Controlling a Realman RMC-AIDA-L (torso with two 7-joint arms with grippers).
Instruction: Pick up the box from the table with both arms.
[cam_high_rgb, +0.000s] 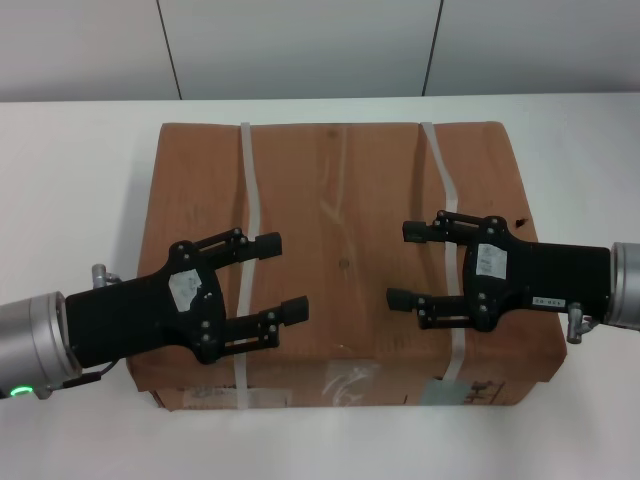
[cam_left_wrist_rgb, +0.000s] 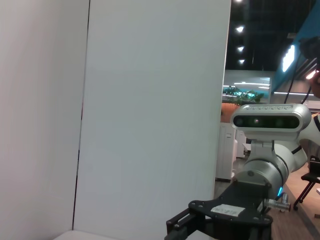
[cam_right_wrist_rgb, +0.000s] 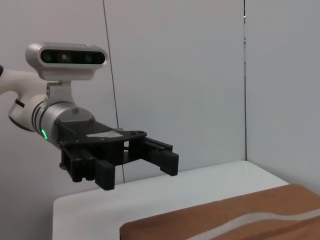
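Nearest the head camera, the left gripper (cam_high_rgb: 276, 279) and right gripper (cam_high_rgb: 409, 266) hang above the cardboard box (cam_high_rgb: 340, 200), jaws wide apart and holding nothing, tips facing each other. Both arms are cut off at the frame edges. Beneath them the box sits on the white tabletop (cam_high_rgb: 80, 190), two whitish straps (cam_high_rgb: 250, 190) crossing its top; print on its near side is too foreshortened to read. Only the right wrist view shows the left gripper (cam_right_wrist_rgb: 137, 162) clear of the box (cam_right_wrist_rgb: 225, 220). Grey wall panels (cam_high_rgb: 300, 45) stand behind.
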